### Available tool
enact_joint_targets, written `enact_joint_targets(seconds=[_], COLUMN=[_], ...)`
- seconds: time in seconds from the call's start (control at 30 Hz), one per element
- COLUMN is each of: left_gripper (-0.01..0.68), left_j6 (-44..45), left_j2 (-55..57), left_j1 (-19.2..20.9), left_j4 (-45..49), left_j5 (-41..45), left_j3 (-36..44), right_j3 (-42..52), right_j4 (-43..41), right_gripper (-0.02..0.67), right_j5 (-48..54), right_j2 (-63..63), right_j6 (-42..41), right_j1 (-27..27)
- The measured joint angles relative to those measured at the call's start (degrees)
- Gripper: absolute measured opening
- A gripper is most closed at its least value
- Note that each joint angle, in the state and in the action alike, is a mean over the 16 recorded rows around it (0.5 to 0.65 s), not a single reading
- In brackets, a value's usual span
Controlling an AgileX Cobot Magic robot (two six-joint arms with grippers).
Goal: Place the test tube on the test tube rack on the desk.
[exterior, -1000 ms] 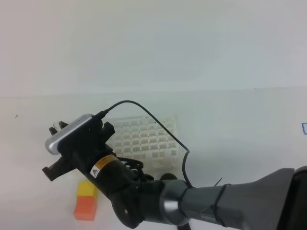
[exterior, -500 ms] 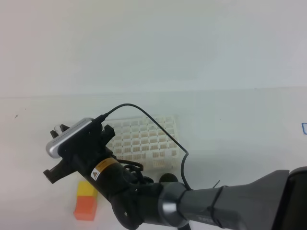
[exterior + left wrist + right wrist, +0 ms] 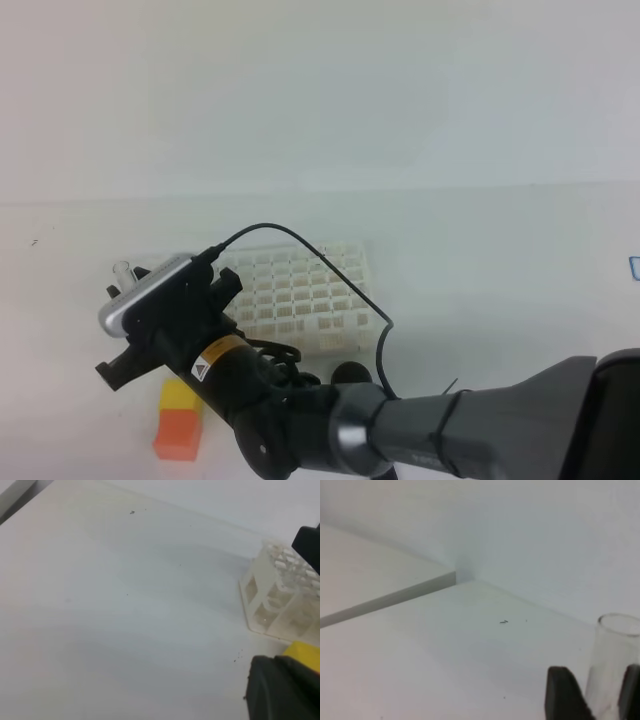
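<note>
The test tube (image 3: 612, 665) is a clear tube held upright between the two black fingers (image 3: 561, 695) of my right gripper (image 3: 597, 672). In the exterior high view its open top (image 3: 122, 270) sticks up behind the silver wrist camera of the right arm, which reaches across to the left. The tube is at the left end of the white grid test tube rack (image 3: 300, 295). The rack also shows in the left wrist view (image 3: 277, 597). My left gripper shows only in the left wrist view.
A yellow-and-orange block (image 3: 179, 421) lies on the desk in front of the rack's left end, below the right arm; it also shows in the left wrist view (image 3: 306, 655). A black part of my left gripper (image 3: 280, 690) fills that view's lower right corner.
The right arm with the tube has sunk slightly and drifted a little right, toward the rack. The rack and the block have not moved.
</note>
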Motion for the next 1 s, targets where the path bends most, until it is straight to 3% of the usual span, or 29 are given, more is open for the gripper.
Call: enact_joint_targets(seconds=[0.23, 0.5, 1.0], left_gripper=[-0.001, -0.001, -0.001], left_j6=[0.00, 0.00, 0.01], left_j2=[0.00, 0.00, 0.00], left_j1=[0.00, 0.00, 0.00], left_j4=[0.00, 0.00, 0.00], left_j5=[0.00, 0.01, 0.05], left_j3=[0.00, 0.00, 0.00], right_j3=[0.01, 0.21, 10.73], right_j4=[0.27, 0.40, -2.52], right_gripper=[0.280, 0.269, 0.032], right_j5=[0.94, 1.81, 4.48], right_j2=[-2.41, -11.69, -42.42], right_j6=[-2.48, -8.21, -24.03], right_j1=[0.00, 0.00, -0.10])
